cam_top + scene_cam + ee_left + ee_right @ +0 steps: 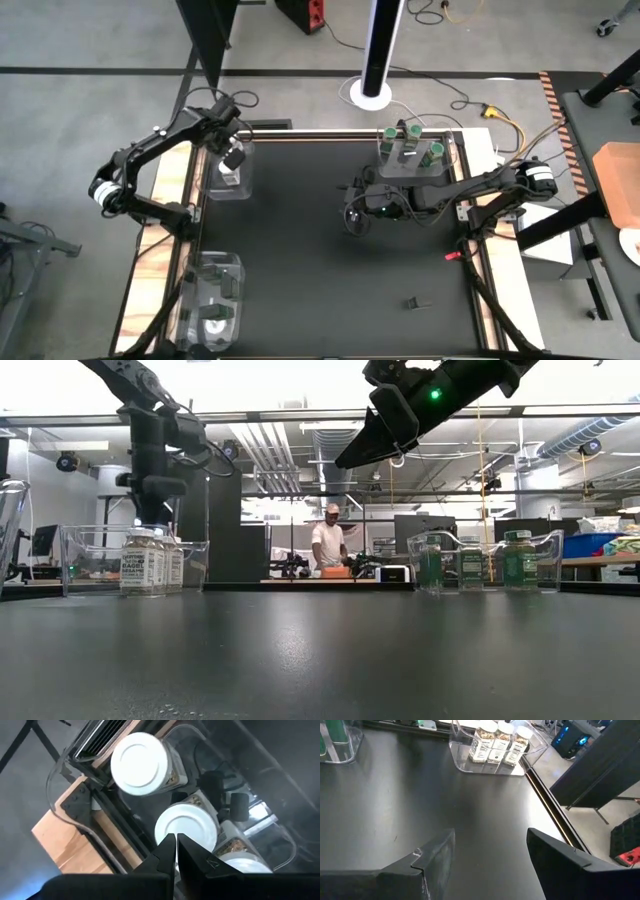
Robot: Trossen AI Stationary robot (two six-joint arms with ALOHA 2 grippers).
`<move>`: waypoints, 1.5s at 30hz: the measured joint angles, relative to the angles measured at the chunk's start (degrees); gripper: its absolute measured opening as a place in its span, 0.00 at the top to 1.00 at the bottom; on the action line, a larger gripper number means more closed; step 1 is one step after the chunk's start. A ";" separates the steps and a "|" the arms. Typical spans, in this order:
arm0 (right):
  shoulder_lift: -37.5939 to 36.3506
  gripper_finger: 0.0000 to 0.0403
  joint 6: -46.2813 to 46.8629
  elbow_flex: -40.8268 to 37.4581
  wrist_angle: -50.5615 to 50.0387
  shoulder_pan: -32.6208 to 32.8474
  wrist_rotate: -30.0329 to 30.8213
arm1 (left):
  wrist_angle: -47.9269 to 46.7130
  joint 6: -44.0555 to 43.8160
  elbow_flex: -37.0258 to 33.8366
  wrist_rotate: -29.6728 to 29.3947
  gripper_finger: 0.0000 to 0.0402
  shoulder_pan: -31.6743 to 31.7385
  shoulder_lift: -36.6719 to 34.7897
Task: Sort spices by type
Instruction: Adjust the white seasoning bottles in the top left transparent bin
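Three white-lidded spice jars [186, 825] stand in a clear tray [228, 172] at the table's far left, and also show in the low view [150, 563]. My left gripper [175, 840] is shut and points down just above the middle jar's lid. Several green-lidded jars [410, 148] stand in a clear tray at the far right [470, 565]. My right gripper [490, 845] is open and empty. It hangs high over the bare mat near the table's middle [352, 215], in front of the green jars' tray. My left gripper's shut fingertips come from above, straight over the middle white lid [192, 822]. I cannot tell whether they touch it. The jar stands upright on the tray floor between its two neighbours.
A third clear tray [213, 300] sits at the near left corner. A small dark piece [417, 303] lies on the mat near the right front, and a red item [455, 256] lies by the right edge. A person [328, 540] stands far behind the table.
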 joint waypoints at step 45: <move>0.00 0.40 0.47 0.00 0.10 -0.28 0.02 | 0.18 -0.60 -0.25 -1.55 1.00 -1.25 -0.15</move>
